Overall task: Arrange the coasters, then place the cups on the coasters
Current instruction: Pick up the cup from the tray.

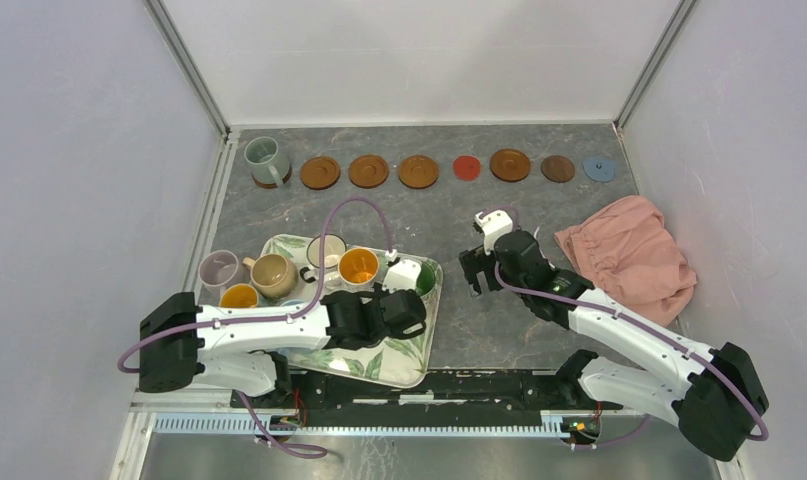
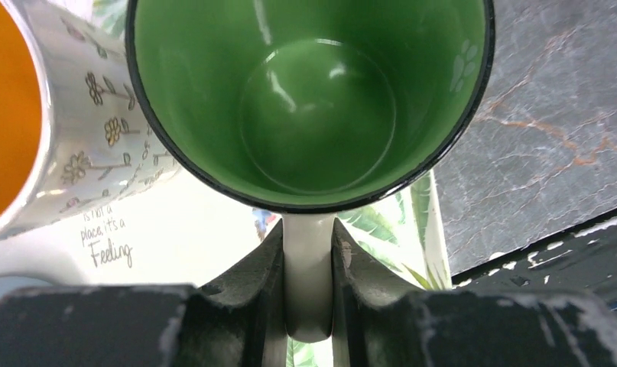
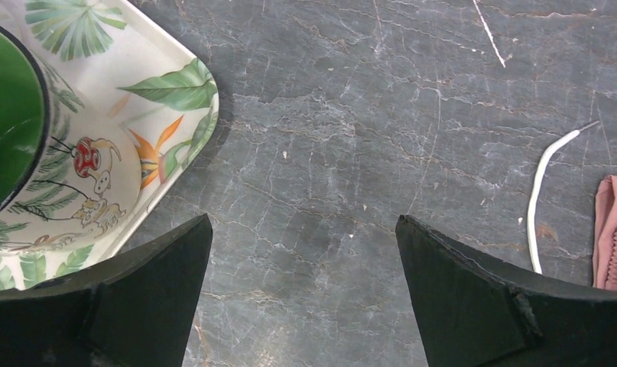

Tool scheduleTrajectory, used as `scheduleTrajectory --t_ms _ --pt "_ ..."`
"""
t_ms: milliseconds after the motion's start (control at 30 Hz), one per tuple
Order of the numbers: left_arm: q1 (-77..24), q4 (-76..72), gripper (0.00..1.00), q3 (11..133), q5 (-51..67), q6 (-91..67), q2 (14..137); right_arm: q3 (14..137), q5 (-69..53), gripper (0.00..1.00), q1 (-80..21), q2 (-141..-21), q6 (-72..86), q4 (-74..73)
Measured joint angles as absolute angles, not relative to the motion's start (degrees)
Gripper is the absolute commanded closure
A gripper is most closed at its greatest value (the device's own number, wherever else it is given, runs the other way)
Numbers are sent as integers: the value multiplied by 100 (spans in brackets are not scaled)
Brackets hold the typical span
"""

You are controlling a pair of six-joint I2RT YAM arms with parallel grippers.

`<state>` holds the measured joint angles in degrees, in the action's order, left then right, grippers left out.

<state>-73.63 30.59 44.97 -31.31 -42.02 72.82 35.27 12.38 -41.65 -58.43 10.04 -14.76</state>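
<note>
Okay, my left end effector (image 2: pixel 308 248) is clamped on the green-inside mug (image 2: pixel 313 115) by its handle (image 2: pixel 308 306) at bottom centre, bare coasters (image 1: pixel 368 171) lined along the frame's top.

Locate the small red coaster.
Top view: the red coaster sits in the far row, between a lighter wooden coaster leftward and a darker wooden coaster rightward.

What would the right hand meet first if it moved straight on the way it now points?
Probably the bare table: the right hand points at it, between the tray and the pink cloth.
</note>
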Motion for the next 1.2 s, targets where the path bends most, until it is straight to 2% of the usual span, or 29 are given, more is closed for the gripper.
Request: scheduleTrajectory --t_ms 567,1200 --pt "-7024 2523 98 5671 -3400 -3566 7996 3758 1800 2 -4165 -5706 1216 -1584" --pt "-4093 1525 98 7085 -3297 -2327 8936 4075 2471 2 -4165 -5433 1568 -1761"
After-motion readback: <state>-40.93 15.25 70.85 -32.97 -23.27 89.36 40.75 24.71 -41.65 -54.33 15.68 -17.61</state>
